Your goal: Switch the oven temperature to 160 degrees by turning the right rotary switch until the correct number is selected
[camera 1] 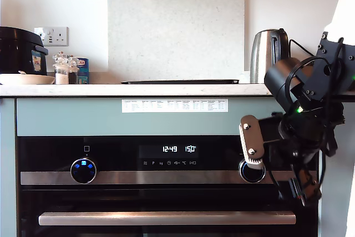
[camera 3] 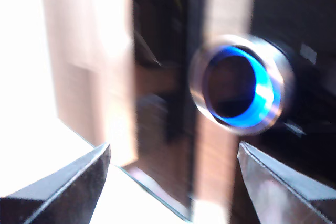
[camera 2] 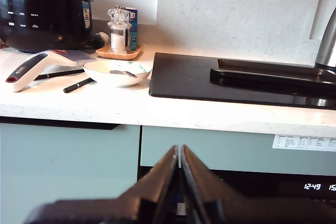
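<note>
Second gripper (camera 3: 173, 182): my second gripper is spread wide, nothing between its dark fingertips (camera 3: 73, 182). Its wrist view looks straight at the right rotary switch (camera 3: 237, 88), which shows a dark face, a blue ring and a steel rim; the switch sits ahead of the jaws and clear of them, no contact, offset toward one fingertip. That picture is motion-blurred, so how near the tips stand to the knob is uncertain. Exterior view: an arm comes in from that view's right, and a pale finger (camera 1: 251, 141) stands upright just in front of the switch (camera 1: 252, 171), covering its upper part. Switch location: on the oven (camera 1: 111, 154), right end of the brushed-steel strip in the exterior view, to the right of and lower than the number (camera 1: 190, 149), which reads 150°. First gripper (camera 2: 179, 153): my first gripper is clenched, tips meeting, empty, held in front of the green cabinet front (camera 2: 68, 161) below the worktop (camera 2: 105, 103), well apart from the switch.
</note>
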